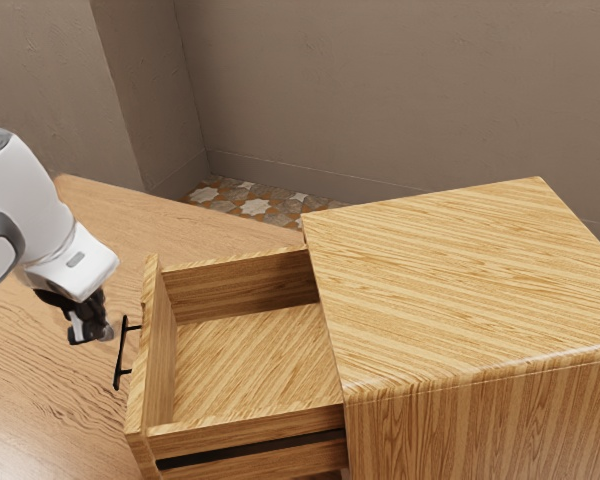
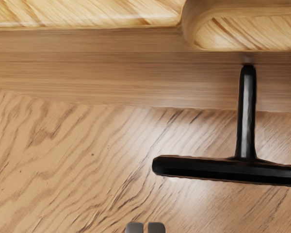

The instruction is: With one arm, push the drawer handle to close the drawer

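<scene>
Noting positions by a clock face laid over the exterior view, its far side twelve. Wood-grained drawer [image 1: 152,350] stands well out of its cabinet [image 1: 460,280], jutting toward nine o'clock over the wooden tabletop [image 1: 30,345]. Black bar handle [image 1: 121,352] on the drawer's outer face, on two short posts. Black two-finger gripper [image 2: 145,227] near it, toward ten o'clock, apart from the bar; fingertips drawn almost together, nothing between them, so I log it as closed.

Handling, my guess: bar rigid, slim and smooth, liable to let a fingertip slide off; drawer boxy, fairly light, moving stiffly only if it skews in its runners. No grasp needed. Best contact would be the bar's middle, between the posts; the fingertips look lined up nearer its twelve-o'clock end. I would centre them, then press steadily toward three o'clock, level, until the front meets the cabinet.
</scene>
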Tool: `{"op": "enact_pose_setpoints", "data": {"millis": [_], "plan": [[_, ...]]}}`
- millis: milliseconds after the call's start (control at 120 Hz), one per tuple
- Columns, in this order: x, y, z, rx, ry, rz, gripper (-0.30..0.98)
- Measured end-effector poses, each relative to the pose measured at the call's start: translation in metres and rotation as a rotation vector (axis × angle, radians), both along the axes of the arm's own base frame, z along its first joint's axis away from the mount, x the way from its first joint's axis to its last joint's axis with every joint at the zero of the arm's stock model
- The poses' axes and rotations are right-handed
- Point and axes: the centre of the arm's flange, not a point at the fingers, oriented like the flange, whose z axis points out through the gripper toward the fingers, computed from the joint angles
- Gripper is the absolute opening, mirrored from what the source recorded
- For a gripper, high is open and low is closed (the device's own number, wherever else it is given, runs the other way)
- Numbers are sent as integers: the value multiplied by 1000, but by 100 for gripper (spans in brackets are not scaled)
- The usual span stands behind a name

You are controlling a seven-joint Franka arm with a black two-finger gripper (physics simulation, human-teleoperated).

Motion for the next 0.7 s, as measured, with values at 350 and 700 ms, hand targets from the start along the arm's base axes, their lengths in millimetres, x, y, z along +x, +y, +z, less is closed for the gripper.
{"op": "enact_pose_setpoints", "data": {"millis": [350,700], "plan": [[-26,-25,5,-27,-66,-54,-10],[-26,-42,0,-41,-58,-62,-10]]}}
